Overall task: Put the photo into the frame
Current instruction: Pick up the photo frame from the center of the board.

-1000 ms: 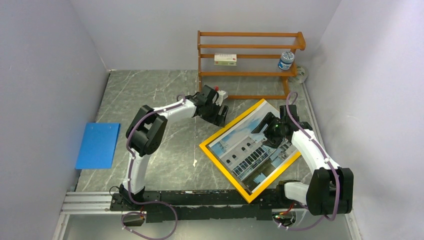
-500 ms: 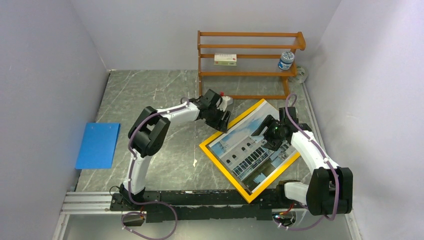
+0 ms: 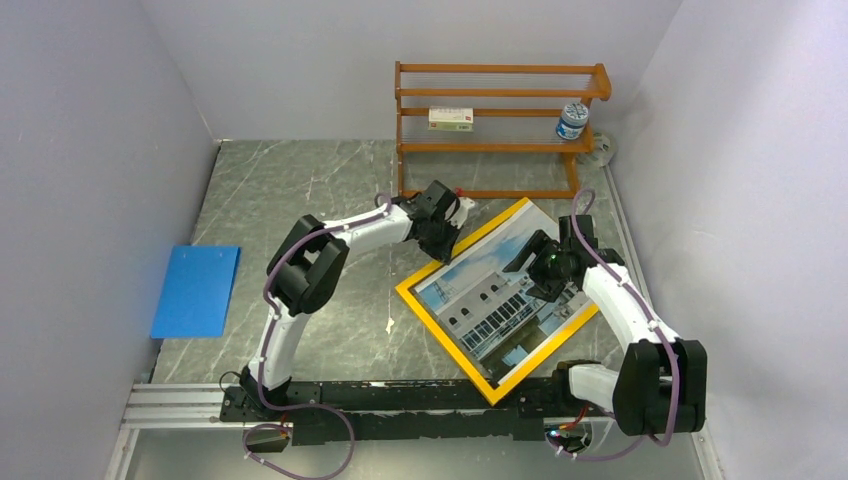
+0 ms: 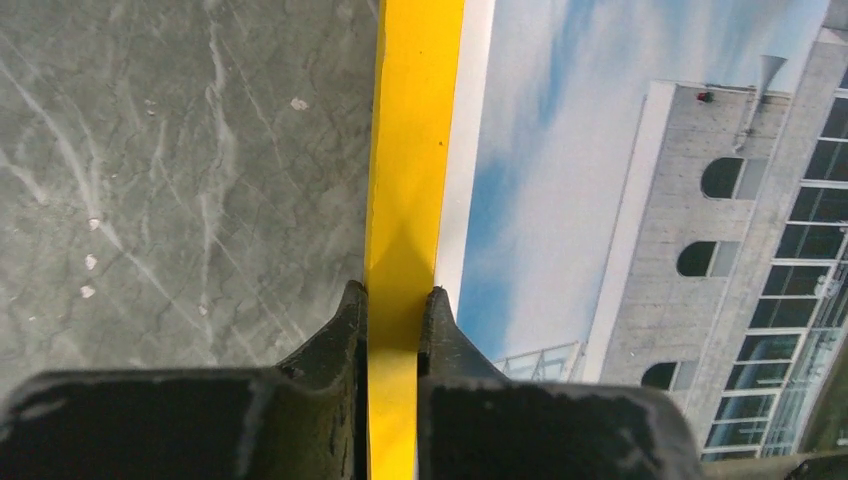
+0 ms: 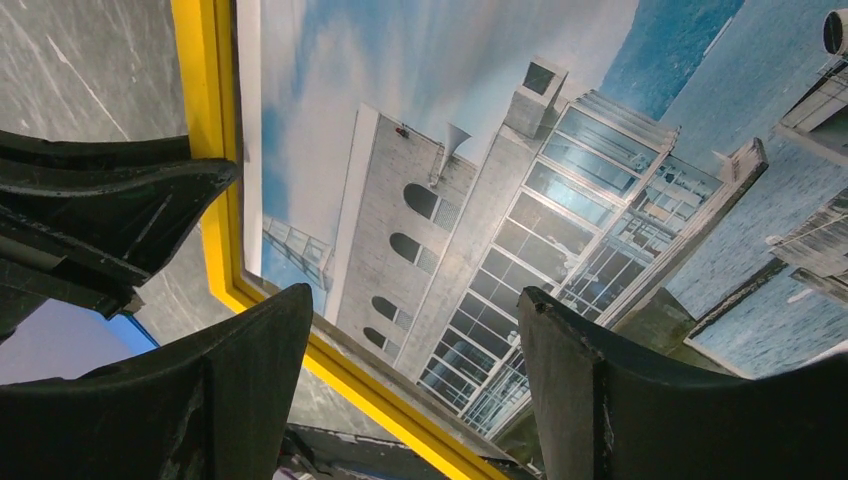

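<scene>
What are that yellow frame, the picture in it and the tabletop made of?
Frame: a thin flat strip, matte bright yellow; painted wood or plastic, I can't tell which.
Photo: looks like a paper print, a smooth flat sheet with a plain white margin.
Table: grey with pale veins like marble, fairly smooth; it could equally be a printed laminate.

Left arm (image 3: 345, 233) extended forward and rightward from base, elbow raised, wrist angled down toward table. Left tool (image 4: 396, 300) closed, one finger pressed against each side of frame (image 4: 410, 150) rail. Right arm (image 3: 622, 305) folded at elbow, forearm directed forward and leftward. Right tool (image 5: 412, 300) pointed downward, fingers spread wide apart.
</scene>
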